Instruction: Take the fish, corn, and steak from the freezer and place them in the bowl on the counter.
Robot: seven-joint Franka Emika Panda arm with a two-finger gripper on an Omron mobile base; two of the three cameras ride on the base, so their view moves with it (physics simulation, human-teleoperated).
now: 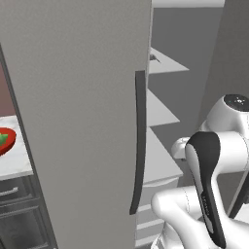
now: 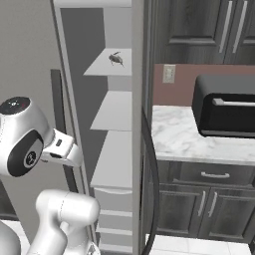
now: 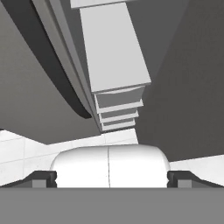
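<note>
a: freezer (image 1: 82, 121) door's wide open, dark handle (image 1: 139, 141) facing us on the closed door beside it, pale shelves (image 2: 115, 112) visible in the gap.
b: gripper?
a: gripper (image 3: 109, 177) spread wide, nothing between the tips, pointing at the lower drawers (image 3: 118, 109).
b: food?
a: small dark item (image 2: 116, 59) on an upper shelf, too small to name. red bowl (image 1: 6, 141) on the marble counter (image 1: 14, 163) left of the freezer, something green in it.
</note>
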